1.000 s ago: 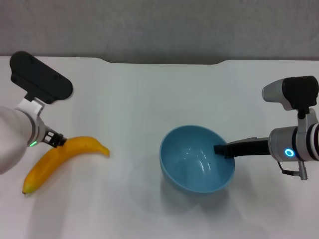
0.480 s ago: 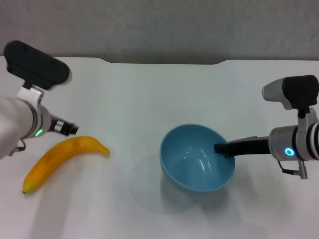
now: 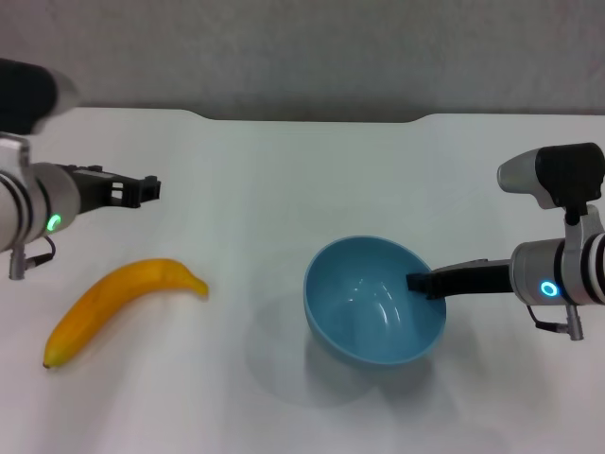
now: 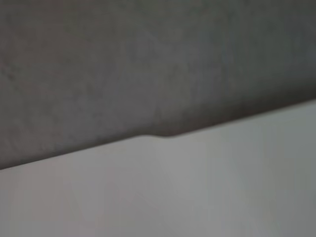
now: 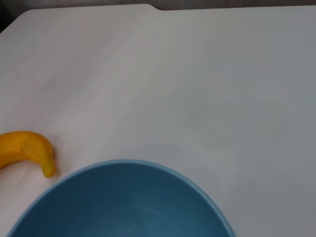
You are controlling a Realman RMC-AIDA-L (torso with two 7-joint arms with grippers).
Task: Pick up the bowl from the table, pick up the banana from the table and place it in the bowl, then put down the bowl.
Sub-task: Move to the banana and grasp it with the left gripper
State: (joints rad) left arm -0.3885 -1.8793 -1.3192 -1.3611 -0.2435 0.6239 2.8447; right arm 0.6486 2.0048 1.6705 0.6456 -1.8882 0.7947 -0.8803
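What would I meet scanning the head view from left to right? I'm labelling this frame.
left gripper above the table → banana → bowl → right gripper at the bowl's rim

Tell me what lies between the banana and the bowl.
Nothing: in the head view, only bare table separates the banana from the bowl.

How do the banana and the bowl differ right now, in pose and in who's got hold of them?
The banana lies flat on the table, untouched; the bowl also sits on the table, with the right claw shut on its rim. The left claw hovers apart from the banana, beyond it. The banana is long, curved and yellow-orange; the bowl is round, deep and light blue. Both look smooth and glossy.
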